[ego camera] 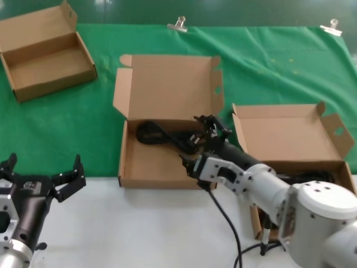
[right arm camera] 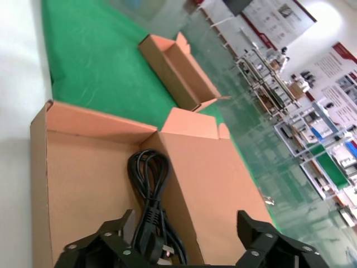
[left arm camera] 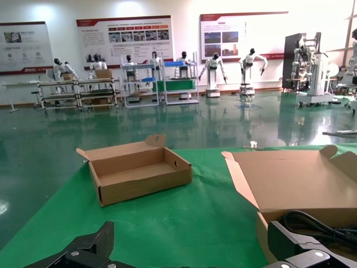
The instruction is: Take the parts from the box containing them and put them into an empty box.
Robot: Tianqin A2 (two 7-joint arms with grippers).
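The large near-square box (ego camera: 139, 167) with rounded lid ears sits in the middle and holds one black power cord (ego camera: 152, 134) along its back wall. My right gripper (ego camera: 202, 142) hovers over that box's right side, open, with the cord's plug just below it. In the right wrist view the cord (right arm camera: 148, 184) lies on the box floor (right arm camera: 83, 167) under the spread fingers (right arm camera: 125, 223). The box with angled wings (ego camera: 290, 134) stands at the right, with more black cords (ego camera: 309, 177) in its tray. My left gripper (ego camera: 42, 178) is parked open at the near left.
A smaller narrow box (ego camera: 47, 53) stands empty at the far left; it also shows in the left wrist view (left arm camera: 139, 173). Green cloth (ego camera: 268, 61) covers the table, with a white strip (ego camera: 139, 229) along the front. My right arm (ego camera: 268, 190) crosses the right box's front.
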